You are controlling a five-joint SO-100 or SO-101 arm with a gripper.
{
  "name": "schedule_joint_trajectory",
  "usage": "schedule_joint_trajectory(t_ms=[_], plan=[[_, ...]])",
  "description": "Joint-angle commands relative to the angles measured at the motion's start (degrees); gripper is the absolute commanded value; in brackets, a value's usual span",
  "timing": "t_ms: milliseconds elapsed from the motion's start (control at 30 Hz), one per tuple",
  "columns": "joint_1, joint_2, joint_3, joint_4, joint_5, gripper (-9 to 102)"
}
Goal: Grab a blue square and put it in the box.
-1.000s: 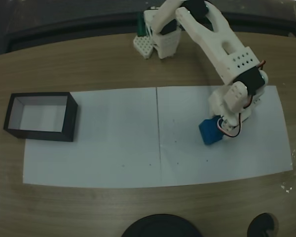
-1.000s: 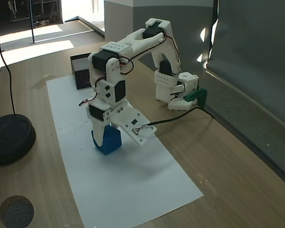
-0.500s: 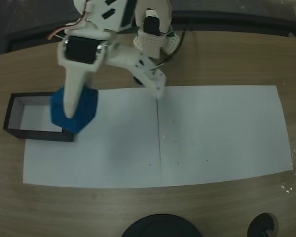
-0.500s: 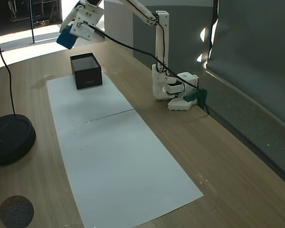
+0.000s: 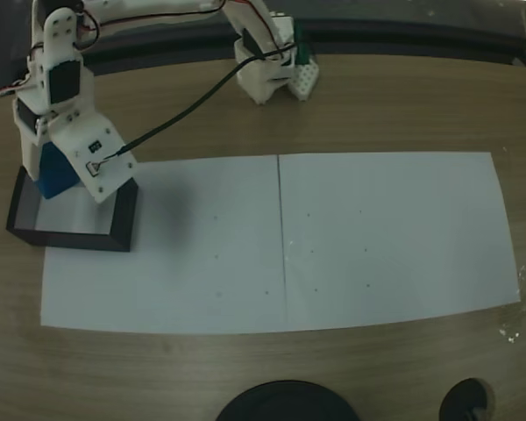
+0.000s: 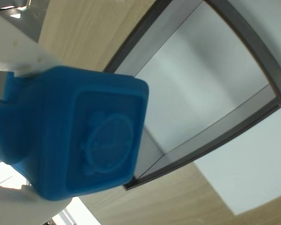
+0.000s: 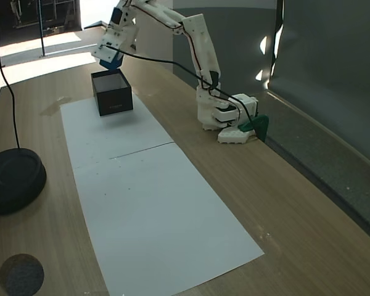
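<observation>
Unlettered blue square (image 6: 79, 136) above box (image 6: 253, 42)

White arm (image 5: 158, 13) stretches from its base (image 5: 267, 66) at the table's far edge out to the box (image 5: 114, 224), which sits on the left end of the white paper sheet (image 5: 333, 246). Gripper (image 5: 48, 171) is over the box, jaws clamped on the blue square (image 5: 54, 171), the cube hanging above the box's pale inside near its far wall. A black cable (image 5: 184, 105) runs from the base toward the gripper. Beyond the box's right wall, a soft shadow lies on the paper.
</observation>
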Motion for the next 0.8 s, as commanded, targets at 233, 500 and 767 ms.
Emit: schedule_joint_trajectory(t_ms=[233,500,767], plan=[[0.62,-7.12,-2.99,-3.43,0.44,13],[0.0,-6.5,-3.08,-2.99,5.54,35],[-6.33,2.64,-8.88,2.02,10.9,6]])
